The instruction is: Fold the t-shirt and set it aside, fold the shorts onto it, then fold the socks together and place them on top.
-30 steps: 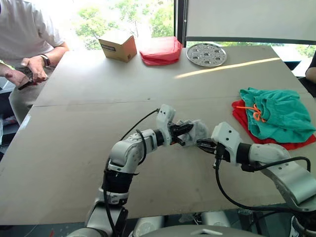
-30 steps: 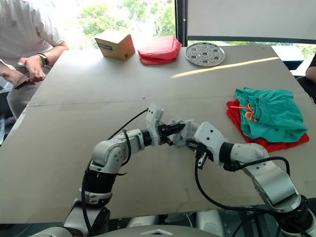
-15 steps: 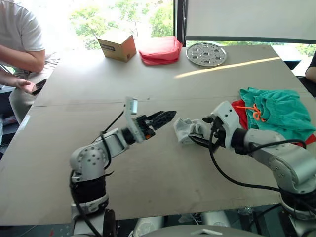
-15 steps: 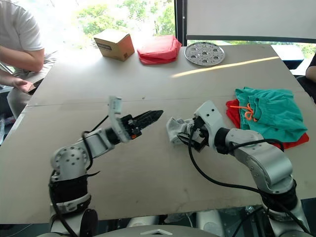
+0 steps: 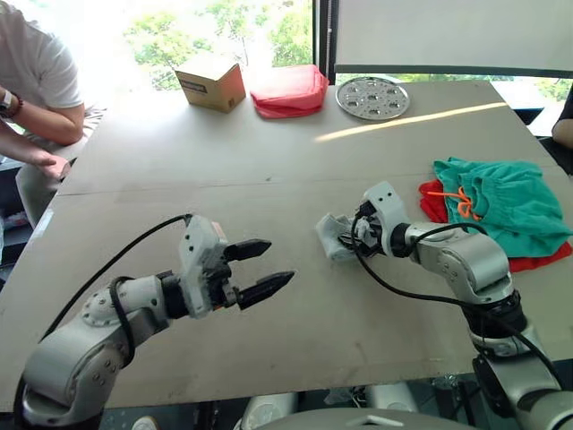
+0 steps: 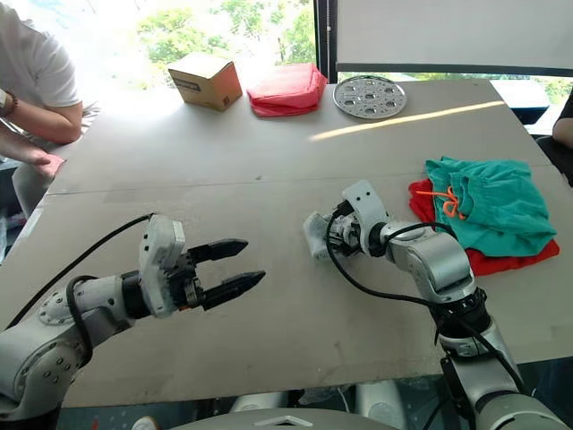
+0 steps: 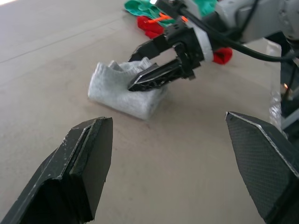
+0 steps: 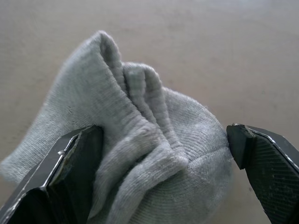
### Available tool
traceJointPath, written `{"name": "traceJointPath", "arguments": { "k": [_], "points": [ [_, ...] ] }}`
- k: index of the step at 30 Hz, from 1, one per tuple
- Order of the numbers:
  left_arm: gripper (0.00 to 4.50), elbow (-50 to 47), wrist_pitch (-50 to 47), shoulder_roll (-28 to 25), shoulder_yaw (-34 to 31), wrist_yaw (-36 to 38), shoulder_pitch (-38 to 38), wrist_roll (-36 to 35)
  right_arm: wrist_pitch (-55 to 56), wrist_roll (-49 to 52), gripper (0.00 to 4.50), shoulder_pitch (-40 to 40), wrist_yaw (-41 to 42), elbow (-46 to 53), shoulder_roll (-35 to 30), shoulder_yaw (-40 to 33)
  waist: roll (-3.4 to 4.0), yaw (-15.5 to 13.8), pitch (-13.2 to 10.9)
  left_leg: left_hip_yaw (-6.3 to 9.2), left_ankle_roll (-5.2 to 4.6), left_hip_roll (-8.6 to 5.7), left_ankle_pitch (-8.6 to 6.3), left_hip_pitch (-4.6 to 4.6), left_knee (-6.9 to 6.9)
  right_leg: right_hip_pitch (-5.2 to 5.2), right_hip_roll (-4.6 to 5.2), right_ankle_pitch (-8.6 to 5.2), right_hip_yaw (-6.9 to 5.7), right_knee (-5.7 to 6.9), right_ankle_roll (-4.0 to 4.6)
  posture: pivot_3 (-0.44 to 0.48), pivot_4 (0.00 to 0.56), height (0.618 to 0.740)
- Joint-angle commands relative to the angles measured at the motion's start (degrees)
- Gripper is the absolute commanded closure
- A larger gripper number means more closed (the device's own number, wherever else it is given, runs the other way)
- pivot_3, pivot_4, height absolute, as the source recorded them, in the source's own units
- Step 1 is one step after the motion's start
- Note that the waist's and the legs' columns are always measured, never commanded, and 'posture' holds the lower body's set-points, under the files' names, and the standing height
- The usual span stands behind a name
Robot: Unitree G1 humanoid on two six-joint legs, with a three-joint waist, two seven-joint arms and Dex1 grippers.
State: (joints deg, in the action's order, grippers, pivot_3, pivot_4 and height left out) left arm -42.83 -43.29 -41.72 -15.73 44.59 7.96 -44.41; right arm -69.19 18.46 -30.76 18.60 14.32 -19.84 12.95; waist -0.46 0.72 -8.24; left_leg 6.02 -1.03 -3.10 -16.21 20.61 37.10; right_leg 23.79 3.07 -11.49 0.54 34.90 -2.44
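Note:
The light grey socks (image 5: 331,235) lie bundled on the table (image 5: 179,170), a little right of its middle. My right gripper (image 5: 348,240) is open around them, one finger on each side of the bundle (image 8: 140,154). My left gripper (image 5: 279,261) hangs open and empty over the table, well to the left of the socks (image 7: 119,88) and nearer to me. At the right edge the teal-green shorts (image 5: 503,204) with an orange drawstring lie folded on the red t-shirt (image 5: 535,262), whose edges stick out beneath.
Along the far edge stand a cardboard box (image 5: 213,82), a pinkish-red folded cloth (image 5: 289,90) and a round perforated metal plate (image 5: 373,97). A person (image 5: 31,72) sits at the far left corner. An arm (image 5: 564,132) shows at the right edge.
Both grippers held the socks together; both have opened. My left arm has pulled back to the left and toward me. The right gripper stays at the socks. The person's arms have shifted.

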Motion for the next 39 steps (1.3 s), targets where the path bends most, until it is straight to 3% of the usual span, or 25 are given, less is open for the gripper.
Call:
{"name": "traceJointPath", "arguments": {
  "k": [1,4,10,12,16,20,23,25,32,33,36,39],
  "points": [
    [0.36,-3.29,3.92,-1.4,-1.77,1.17,1.63,1.01,1.09,-2.0,0.27,-0.04,0.98,-3.33,-1.31,2.93,0.0,0.08,0.03,-0.03,-0.01,0.04,0.0,-0.02,0.0,-0.01,-0.02,0.0,0.0,0.0,0.0,0.0,0.15,0.74],
    [0.36,-3.71,4.92,-1.01,-0.27,-0.35,1.61,1.78,2.54,-1.4,1.26,1.46,3.07,-4.31,-2.48,2.8,-0.04,-0.02,0.07,-0.02,-0.18,0.08,-0.1,-0.05,0.02,-0.07,-0.04,0.0,-0.03,0.0,-0.01,0.0,0.15,0.74],
    [0.36,-2.34,5.97,0.05,3.56,-1.93,-1.95,2.42,4.64,-0.48,4.23,4.87,4.92,1.27,-5.14,-0.29,-0.06,-0.35,0.09,0.0,-0.28,0.02,-0.15,-0.08,0.09,-0.15,-0.05,0.01,-0.15,-0.01,-0.04,0.0,0.15,0.74],
    [0.36,-1.33,5.93,1.18,6.32,-2.49,-4.71,2.54,2.82,2.59,4.49,5.46,6.79,5.61,-6.98,-6.07,-0.02,-0.97,0.06,0.13,-0.29,-0.03,-0.15,-0.02,0.1,-0.15,-0.07,0.03,-0.29,-0.01,-0.07,0.0,0.15,0.74],
    [0.36,1.42,5.78,3.04,9.26,-1.41,-10.16,0.49,-7.86,10.14,4.49,-0.14,8.41,9.93,-11.76,-25.78,0.21,-1.45,-0.12,0.14,-0.29,-0.09,-0.14,0.12,0.17,-0.1,-0.08,0.08,-0.32,-0.03,-0.14,0.0,0.15,0.74],
    [0.36,3.78,5.51,4.79,11.95,-1.33,-15.42,0.11,-8.91,8.25,4.49,-6.76,4.05,1.71,-16.11,-37.73,0.19,-1.32,-0.1,0.15,-0.32,-0.05,-0.16,0.08,0.11,-0.12,-0.09,0.08,-0.38,-0.04,-0.13,0.0,0.15,0.74],
    [0.36,5.24,5.75,5.77,13.27,-1.07,-17.76,0.41,-7.39,4.27,4.49,-11.13,-2.56,-6.77,-15.89,-42.72,0.17,-1.07,-0.08,0.08,-0.32,0.07,-0.16,0.05,0.06,-0.12,-0.07,0.07,-0.35,-0.05,-0.11,0.0,0.15,0.74],
    [0.36,6.15,6.25,6.51,14.29,-1.06,-19.05,1.14,-2.98,-0.07,4.49,-13.99,-9.94,-17.42,-14.91,-45.93,0.17,-0.95,-0.08,-0.03,-0.31,0.11,-0.15,0.05,0.04,-0.11,-0.07,0.06,-0.26,-0.05,-0.06,0.0,0.15,0.74],
    [0.36,6.29,7.13,9.43,17.55,-3.52,-20.59,4.07,17.1,-4.9,4.49,-19.13,-21.64,-49.13,-11.6,-48.63,0.16,0.02,-0.09,-0.71,-0.15,0.12,-0.03,-0.03,0.07,-0.1,-0.08,0.05,0.36,-0.06,0.0,0.0,0.15,0.74],
    [0.36,6.08,7.09,9.84,17.72,-3.97,-20.52,4.14,18.46,-4.62,3.51,-19.09,-22.62,-50.61,-11.36,-49.03,0.16,0.05,-0.09,-0.84,-0.17,0.12,-0.04,-0.04,0.08,-0.1,-0.08,0.07,0.37,-0.06,-0.03,0.0,0.15,0.74],
    [0.36,6.0,7.52,10.59,18.0,-4.99,-20.32,4.74,18.03,-3.26,2.22,-17.04,-23.01,-46.74,-10.5,-48.64,0.15,0.05,-0.08,-0.91,-0.18,0.17,-0.04,-0.02,0.1,-0.11,-0.12,0.16,0.39,-0.06,-0.18,0.0,0.15,0.74],
    [0.36,6.7,6.83,11.85,17.29,-6.81,-20.85,4.14,17.71,0.66,0.65,-12.88,-21.03,-33.87,-9.31,-50.31,0.16,-0.04,-0.08,-0.85,-0.42,0.18,-0.18,0.0,0.12,-0.11,-0.18,0.17,0.39,-0.06,-0.2,0.0,0.15,0.74]
  ]
}}
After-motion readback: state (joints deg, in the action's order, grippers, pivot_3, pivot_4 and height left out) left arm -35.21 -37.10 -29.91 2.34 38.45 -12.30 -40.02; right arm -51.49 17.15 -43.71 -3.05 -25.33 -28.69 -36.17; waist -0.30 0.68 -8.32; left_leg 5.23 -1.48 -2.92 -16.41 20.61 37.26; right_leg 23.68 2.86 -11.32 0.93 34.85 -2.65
